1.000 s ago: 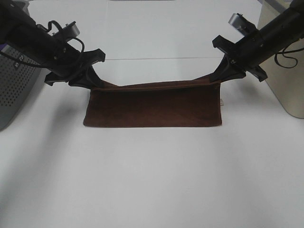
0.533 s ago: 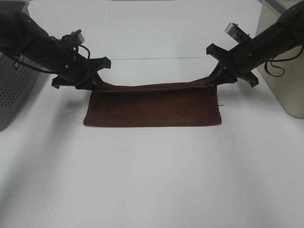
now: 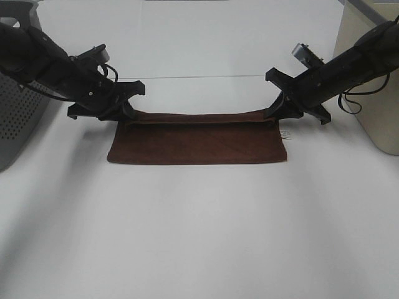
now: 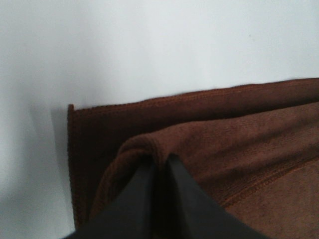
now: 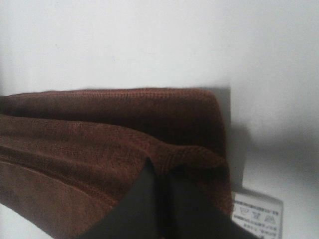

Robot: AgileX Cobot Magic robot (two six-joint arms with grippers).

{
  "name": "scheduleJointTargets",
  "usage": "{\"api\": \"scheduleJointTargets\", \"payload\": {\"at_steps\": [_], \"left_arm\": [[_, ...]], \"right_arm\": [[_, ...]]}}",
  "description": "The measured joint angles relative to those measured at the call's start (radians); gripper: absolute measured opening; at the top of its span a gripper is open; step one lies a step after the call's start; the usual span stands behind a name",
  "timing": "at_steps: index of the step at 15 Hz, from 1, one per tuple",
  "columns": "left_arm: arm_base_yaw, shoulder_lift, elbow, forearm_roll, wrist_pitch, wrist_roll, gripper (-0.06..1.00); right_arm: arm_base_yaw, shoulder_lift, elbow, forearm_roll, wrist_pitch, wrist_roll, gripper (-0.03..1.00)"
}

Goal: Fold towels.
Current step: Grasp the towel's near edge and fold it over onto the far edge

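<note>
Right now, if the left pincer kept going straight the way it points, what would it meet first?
The towel itself: the left pincer is shut on a raised fold, and just past its tips lies the towel's lower layer on the table. Depth is unclear, so that is my best reading.

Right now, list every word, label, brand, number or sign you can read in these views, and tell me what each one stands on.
White tag at the edge of the towel: lines of small print and a row of what look like care symbols, all too blurred to read.
From the exterior high camera the same tag is too small to read.
No other text, brand, number or sign shows anywhere.
</note>
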Motion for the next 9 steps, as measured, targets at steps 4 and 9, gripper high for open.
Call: {"api": "scheduleJointTargets", "payload": {"at_steps": [4, 9], "left_arm": [[0.008, 0.03, 0.0, 0.03, -0.047, 0.002, 0.46], [0.008, 0.03, 0.0, 0.03, -0.048, 0.002, 0.61]], "right_arm": [[-0.012, 0.016, 0.0, -0.028, -0.033, -0.003, 0.16], [-0.012, 0.015, -0.007, -0.008, 0.012, -0.005, 0.73]]}}
